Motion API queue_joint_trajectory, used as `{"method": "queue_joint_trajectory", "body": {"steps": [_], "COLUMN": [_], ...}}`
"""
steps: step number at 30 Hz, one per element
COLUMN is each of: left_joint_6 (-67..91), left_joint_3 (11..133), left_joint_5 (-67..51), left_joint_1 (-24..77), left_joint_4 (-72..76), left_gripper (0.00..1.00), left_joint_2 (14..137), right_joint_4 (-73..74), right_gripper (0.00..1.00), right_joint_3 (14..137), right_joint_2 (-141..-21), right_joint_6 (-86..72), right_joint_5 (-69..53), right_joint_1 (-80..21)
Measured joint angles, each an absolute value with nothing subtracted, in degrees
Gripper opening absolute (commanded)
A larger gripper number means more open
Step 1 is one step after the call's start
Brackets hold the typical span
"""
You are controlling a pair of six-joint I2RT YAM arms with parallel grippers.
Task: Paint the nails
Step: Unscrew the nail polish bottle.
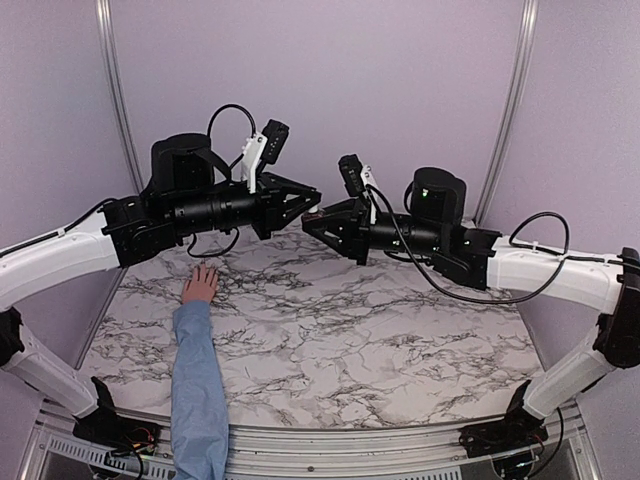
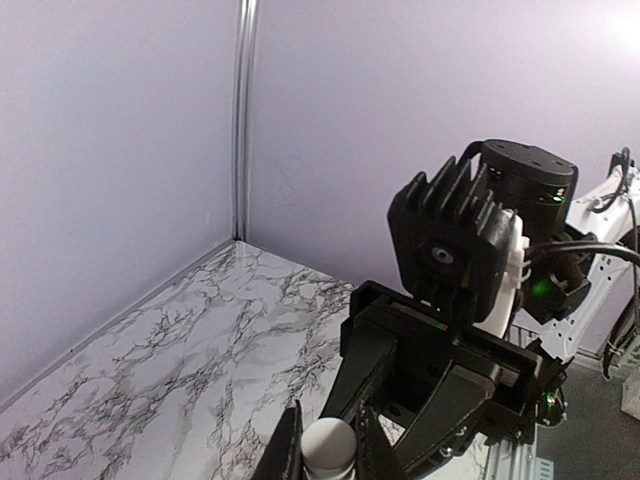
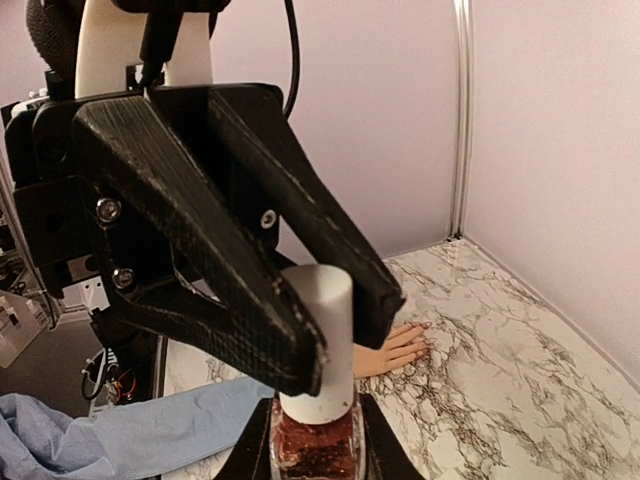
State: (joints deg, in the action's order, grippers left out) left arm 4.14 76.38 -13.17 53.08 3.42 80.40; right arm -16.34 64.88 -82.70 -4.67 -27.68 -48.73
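Lilac walls close in a marbled bench (image 1: 400, 340), with both pincers meeting on one bottle in the air above its back half.
The right pincer (image 1: 308, 221) is clamped on the glass body of the red-filled bottle (image 3: 312, 445), which stands upright in the right wrist view. The left pincer (image 1: 316, 194) is clamped from the opposite side on its white cap (image 2: 328, 445). The hand (image 1: 200, 287) lies flat on the marble, below the pincers and off to their left, and the left arm is the nearer. Its fingers point toward the back wall, and the blue sleeve (image 1: 197, 390) runs back to the near edge. The nails (image 1: 205, 270) are too small to make out. The left wall stands close beside the hand, while bare marble spreads to its right, so that looks the roomier side for coming down.
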Motion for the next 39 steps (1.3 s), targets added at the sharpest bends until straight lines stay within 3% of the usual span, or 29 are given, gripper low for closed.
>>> {"method": "queue_joint_trajectory", "body": {"steps": [24,31,35,39], "left_joint_6": [14.9,16.2,16.1,15.2], "left_joint_3": [78.8,80.9,81.6,82.1], "left_joint_5": [30.4,37.7,39.3,39.5], "left_joint_1": [60.8,62.2,62.6,62.8], "left_joint_4": [8.9,9.2,8.7,8.2], "left_gripper": [0.0,0.0,0.19,0.25], "left_joint_2": [87.4,90.2,90.5,90.5], "right_joint_4": [-7.9,-7.1,-7.2,-7.7], "right_gripper": [0.0,0.0,0.0,0.0], "right_joint_3": [76.0,77.1,77.1,77.1], "right_joint_2": [-90.8,-92.0,-92.1,-92.1], "right_joint_6": [3.9,5.7,6.4,6.7], "right_joint_5": [3.7,8.8,9.6,9.8], "right_joint_1": [-54.7,-55.5,-55.5,-55.7]}}
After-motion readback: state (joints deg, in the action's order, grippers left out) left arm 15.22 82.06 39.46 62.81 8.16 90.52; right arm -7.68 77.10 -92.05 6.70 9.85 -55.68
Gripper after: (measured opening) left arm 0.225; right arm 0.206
